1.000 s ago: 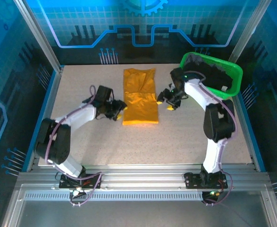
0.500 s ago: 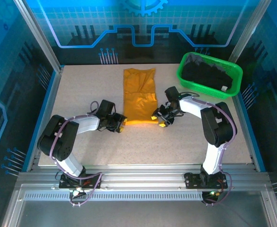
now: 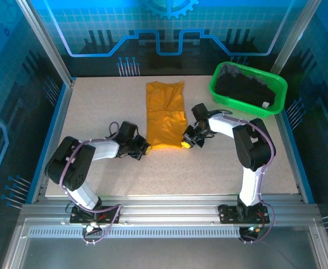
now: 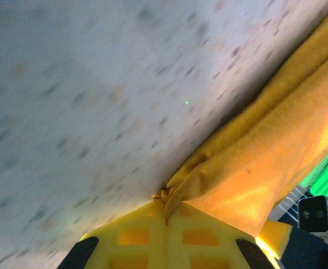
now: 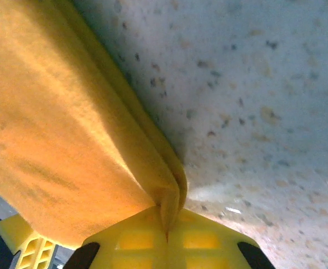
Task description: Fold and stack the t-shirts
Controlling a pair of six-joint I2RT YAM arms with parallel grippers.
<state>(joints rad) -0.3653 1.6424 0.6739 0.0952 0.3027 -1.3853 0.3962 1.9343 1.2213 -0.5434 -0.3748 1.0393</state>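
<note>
The left tool (image 3: 143, 149) is clamped on the near-left corner of the orange t-shirt (image 3: 166, 115); the right tool (image 3: 186, 143) clamps its near-right corner. Right of the shirt, black t-shirts (image 3: 245, 89) lie in the green basket (image 3: 213, 87). Open worktop (image 3: 208, 168) lies nearward of the shirt. A second ago both tools stood open, off it.

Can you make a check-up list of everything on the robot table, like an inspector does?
Surface: speckled pale table, flat.
Job's things: orange-yellow t-shirt folded into a long strip at centre; black t-shirts heaped at far right.
Clutter: green basket holding the black ones.
Grippers: left gripper shut on the orange-yellow t-shirt's near left corner; right gripper shut on its near right corner.
Cables: purple cables, none lying on the shirt.
Surroundings: blue panels, metal frame.
</note>
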